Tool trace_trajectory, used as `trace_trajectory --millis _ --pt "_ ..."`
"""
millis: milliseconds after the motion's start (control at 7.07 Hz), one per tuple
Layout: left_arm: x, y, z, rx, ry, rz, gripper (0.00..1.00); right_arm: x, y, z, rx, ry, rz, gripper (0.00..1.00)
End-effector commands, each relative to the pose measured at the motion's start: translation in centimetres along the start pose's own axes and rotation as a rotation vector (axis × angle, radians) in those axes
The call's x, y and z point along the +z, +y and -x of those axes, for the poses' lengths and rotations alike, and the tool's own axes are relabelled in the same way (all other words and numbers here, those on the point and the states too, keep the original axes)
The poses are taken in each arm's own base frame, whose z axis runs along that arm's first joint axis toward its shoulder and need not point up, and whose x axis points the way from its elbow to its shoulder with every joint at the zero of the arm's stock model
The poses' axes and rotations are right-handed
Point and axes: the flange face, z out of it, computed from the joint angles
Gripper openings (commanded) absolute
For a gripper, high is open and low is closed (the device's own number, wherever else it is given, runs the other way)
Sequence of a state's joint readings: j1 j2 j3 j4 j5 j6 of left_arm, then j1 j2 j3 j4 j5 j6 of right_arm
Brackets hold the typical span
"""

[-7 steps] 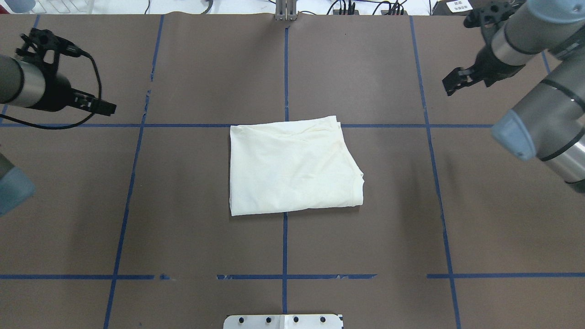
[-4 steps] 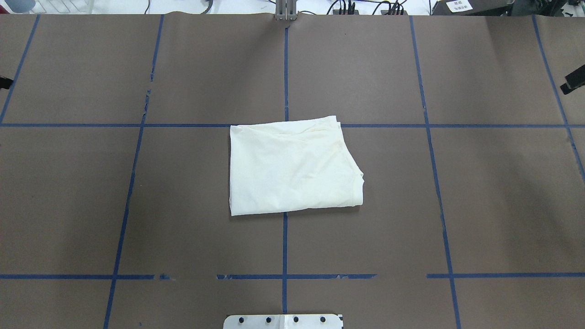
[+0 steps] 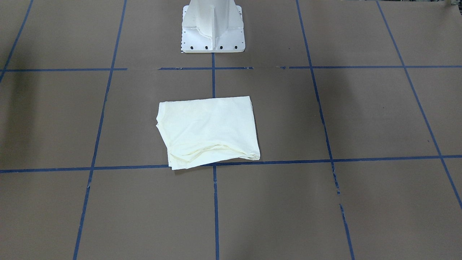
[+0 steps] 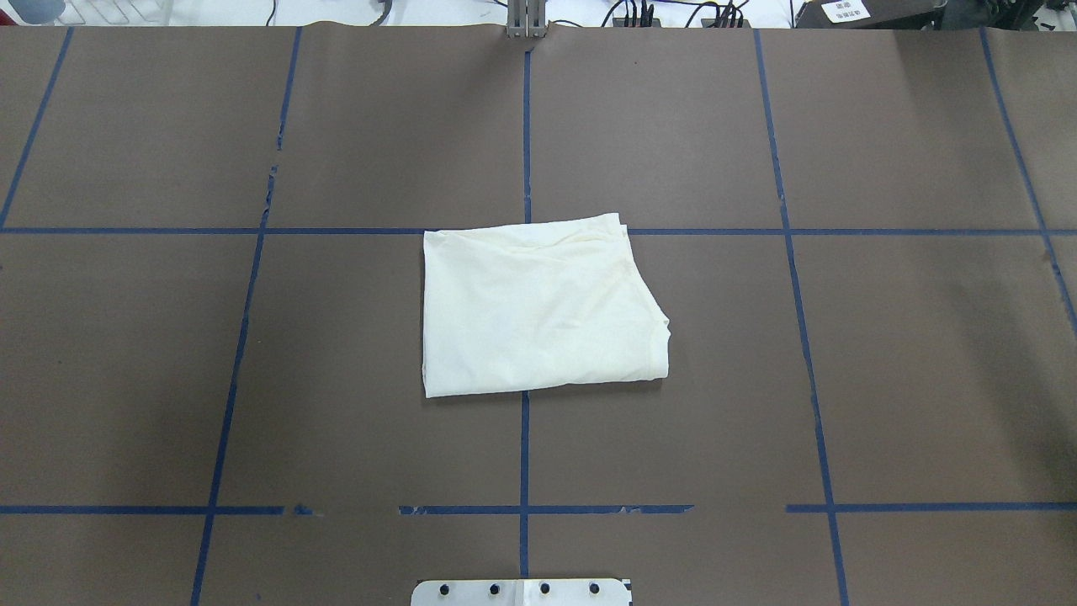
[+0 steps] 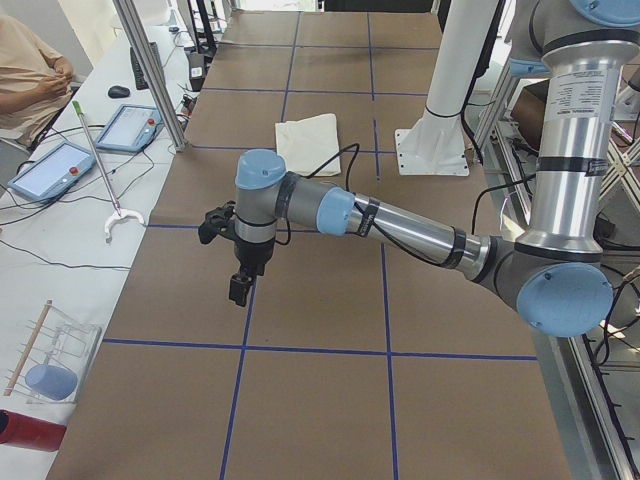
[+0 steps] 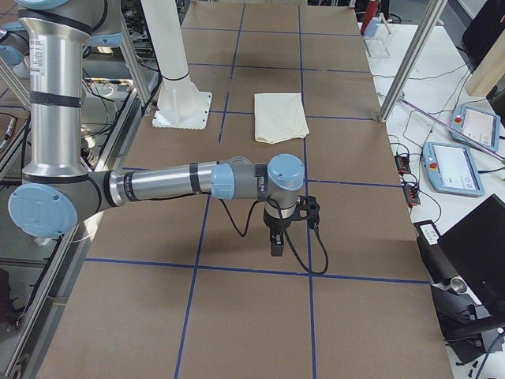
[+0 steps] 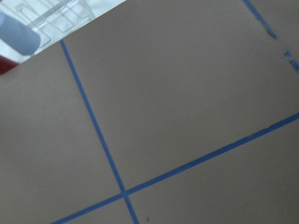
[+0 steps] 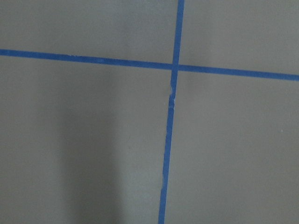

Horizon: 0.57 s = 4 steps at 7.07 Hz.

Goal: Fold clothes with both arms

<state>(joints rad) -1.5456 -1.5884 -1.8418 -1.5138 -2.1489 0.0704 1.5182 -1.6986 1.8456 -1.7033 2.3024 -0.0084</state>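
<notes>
Left arm [image 5: 400, 225] stretches out high over the table [image 5: 320, 400]; its gripper [image 5: 240, 291] hangs pointing down, well apart from the folded cream T-shirt [image 5: 308, 143] lying near the white pedestal [image 5: 432, 150]

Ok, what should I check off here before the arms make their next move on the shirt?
1. T-shirt folded into a compact block, print hidden: ok.
2. Its edges square: not ok, one side slants and layers peek out.
3. Left pincer clear of the cloth, over bare table: ok.
4. Right pincer clear of it: ok.
5. Pincers open: cannot tell.
</notes>
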Motion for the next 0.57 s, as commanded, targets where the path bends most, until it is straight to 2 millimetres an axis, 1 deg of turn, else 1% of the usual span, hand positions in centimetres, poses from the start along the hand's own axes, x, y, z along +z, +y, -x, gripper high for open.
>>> trace_trajectory --millis 0,141,283,424 --pt "3.0 6.4 1.5 -0.093 0.209 0.060 1.00 1.2 5.8 -1.8 0.052 -0.012 0.037 1.00" --pt "3.5 8.4 1.6 -0.113 0.233 0.076 1.00 1.2 6.6 -2.4 0.069 -0.014 0.037 1.00" --pt "4.5 10.3 2.0 -0.138 0.237 0.103 1.00 1.3 6.7 -2.5 0.074 -0.014 0.040 1.00" --pt "4.6 10.8 2.1 -0.145 0.236 0.109 1.00 1.4 6.7 -2.6 0.077 -0.015 0.041 1.00"
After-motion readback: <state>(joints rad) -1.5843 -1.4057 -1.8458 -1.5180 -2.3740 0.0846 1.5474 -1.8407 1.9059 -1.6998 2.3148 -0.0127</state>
